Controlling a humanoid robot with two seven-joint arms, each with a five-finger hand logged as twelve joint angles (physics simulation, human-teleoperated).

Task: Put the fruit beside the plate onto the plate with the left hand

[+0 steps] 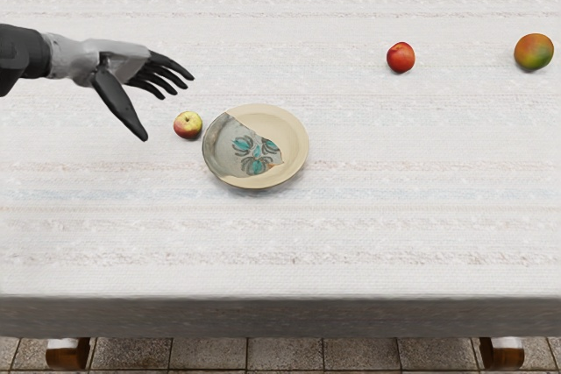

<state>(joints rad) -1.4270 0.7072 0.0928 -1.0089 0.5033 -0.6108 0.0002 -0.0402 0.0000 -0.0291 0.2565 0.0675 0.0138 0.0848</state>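
One long pale table [368, 234] fills our view. Next down, the cream plate [296, 133] w/ a painted centre sits left of mid. Our left hand [123, 72] hovers up-left of it, fingers spread, holding nothing. Far right we see a mango [534, 51], then a red apple [401, 57]. Smallest, the yellow-red apple [188, 124] lies on the table just beside the plate's left rim, btwn hand & plate.

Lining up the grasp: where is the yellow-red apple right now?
In the head view, the apple sits on the table just left of the plate, below and right of the open left hand.
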